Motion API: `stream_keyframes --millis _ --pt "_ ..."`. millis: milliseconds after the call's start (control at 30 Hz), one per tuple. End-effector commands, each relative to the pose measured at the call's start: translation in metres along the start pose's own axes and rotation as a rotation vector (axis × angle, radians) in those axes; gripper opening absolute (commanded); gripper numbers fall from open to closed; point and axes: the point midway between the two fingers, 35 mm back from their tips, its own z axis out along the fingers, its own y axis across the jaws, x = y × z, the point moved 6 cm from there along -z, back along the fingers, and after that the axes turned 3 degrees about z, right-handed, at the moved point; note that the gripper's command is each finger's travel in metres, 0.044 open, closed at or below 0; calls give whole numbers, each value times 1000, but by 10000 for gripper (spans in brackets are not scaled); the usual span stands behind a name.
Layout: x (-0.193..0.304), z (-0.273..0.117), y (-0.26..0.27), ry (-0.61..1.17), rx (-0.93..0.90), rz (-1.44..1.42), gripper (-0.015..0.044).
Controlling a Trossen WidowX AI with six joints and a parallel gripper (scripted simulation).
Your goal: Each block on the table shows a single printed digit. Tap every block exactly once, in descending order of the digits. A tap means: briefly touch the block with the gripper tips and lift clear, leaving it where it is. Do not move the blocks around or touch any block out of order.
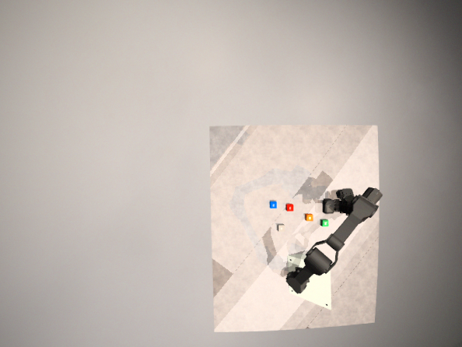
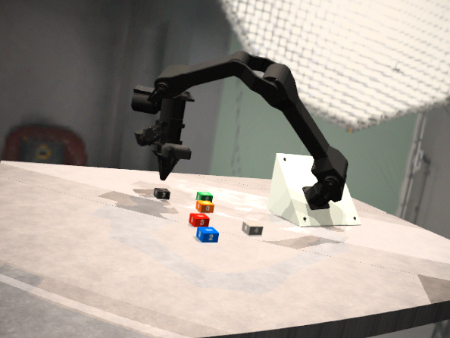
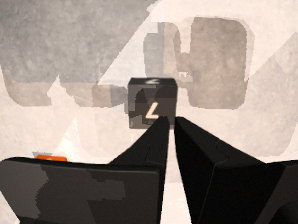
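Observation:
My gripper (image 2: pixel 163 178) (image 3: pixel 170 124) is shut and empty, its tips together above the black block (image 2: pixel 162 194) (image 3: pixel 140 106) that shows a 7. The arm hides this block in the top view. A green block (image 1: pixel 324 222) (image 2: pixel 204 196) has a digit too small to read. The orange block (image 1: pixel 309 217) (image 2: pixel 204 207) (image 3: pixel 51 158) shows 0. The red block (image 1: pixel 290 208) (image 2: pixel 199 220) shows 3 and the blue block (image 1: pixel 273 205) (image 2: pixel 207 235) shows 2. A grey block (image 1: pixel 281 227) (image 2: pixel 252 229) shows 4, apart from the others.
The arm's base is on a pale wedge-shaped mount (image 1: pixel 320 288) (image 2: pixel 285 189). The arm reaches from it over the table (image 1: pixel 249 163) (image 2: pixel 114 288). The green and orange blocks stand near each other, beside the black block. Shadows of the arm cross the table.

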Motion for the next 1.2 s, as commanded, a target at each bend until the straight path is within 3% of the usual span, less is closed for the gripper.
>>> stream_keyframes --millis 0,267,433,833,1033,1167 --pt "-1 -11 0 5 3 -5 20" --pt "0 -85 0 6 6 -4 20" --pt "5 -86 0 7 6 -3 20" --pt "108 -86 15 12 6 1 20" --pt "114 -85 17 12 5 2 20" --pt "112 -44 15 11 5 1 20"
